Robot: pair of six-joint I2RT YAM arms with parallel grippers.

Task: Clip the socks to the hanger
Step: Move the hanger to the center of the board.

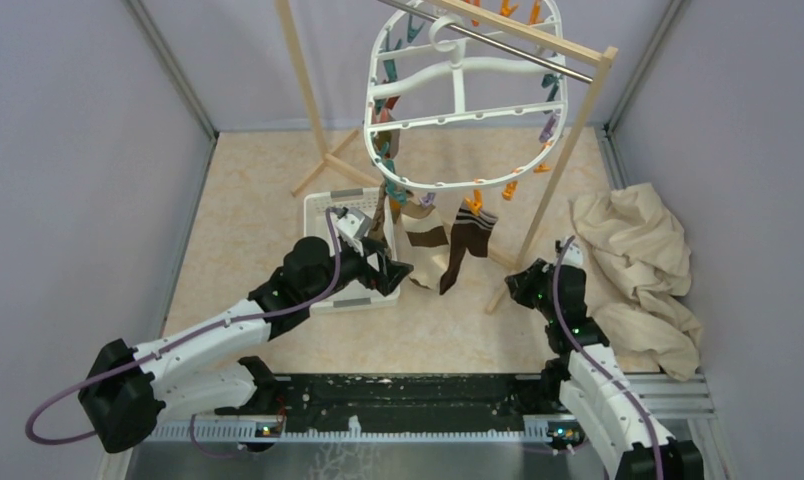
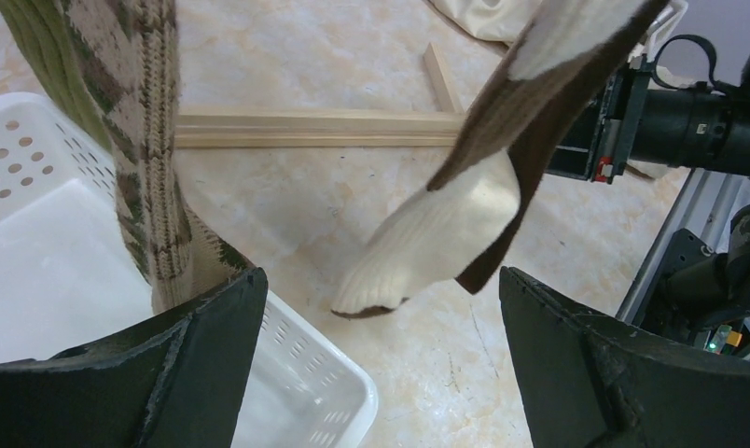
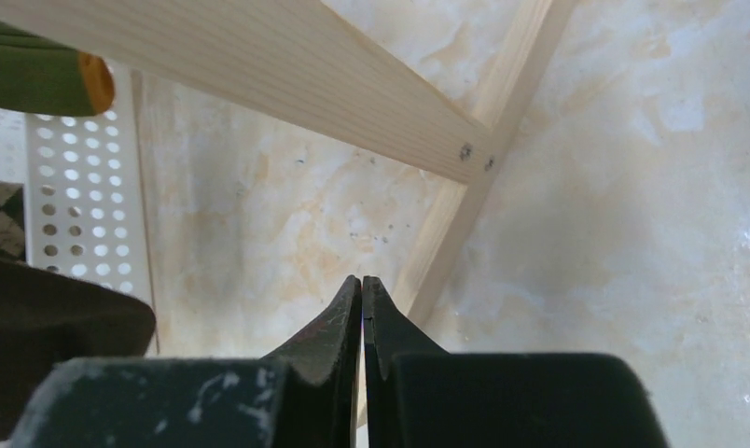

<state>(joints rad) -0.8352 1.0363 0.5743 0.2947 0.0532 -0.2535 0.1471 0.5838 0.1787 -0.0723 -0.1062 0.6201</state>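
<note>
The left gripper (image 2: 380,289) stands with its two dark fingers spread wide at the lower corners of the left wrist view, holding nothing. The right gripper (image 3: 362,299) has its two fingers pressed together tip to tip at the lower centre of the right wrist view, with nothing between them.

Beyond the left fingers, three socks are counted:
- One brown-and-cream fabric sock (image 2: 446,224) hangs at centre, its cream toe lowest.
- One brown-cream argyle knit sock (image 2: 152,140) hangs at left.
- One green ribbed sock (image 2: 35,56) sits behind the argyle one and is cut off at the upper left corner.

The top view adds one dark brown sock (image 1: 468,240), just right of the brown-and-cream one.

All of them dangle from the lower rim of the one large white plastic oval hanger (image 1: 468,100) at upper centre. Its hook sits over the metal bar of the one pale wooden rack (image 1: 303,70), and its top is cut off by the frame edge. Its orange, teal and purple pegs (image 1: 511,186) overlap too much to count.

One white perforated plastic basket (image 2: 325,383) lies under the left gripper. One crumpled beige cloth (image 1: 638,260) lies at right.

A dark mass at the lower left of the right wrist view cannot be identified
</note>
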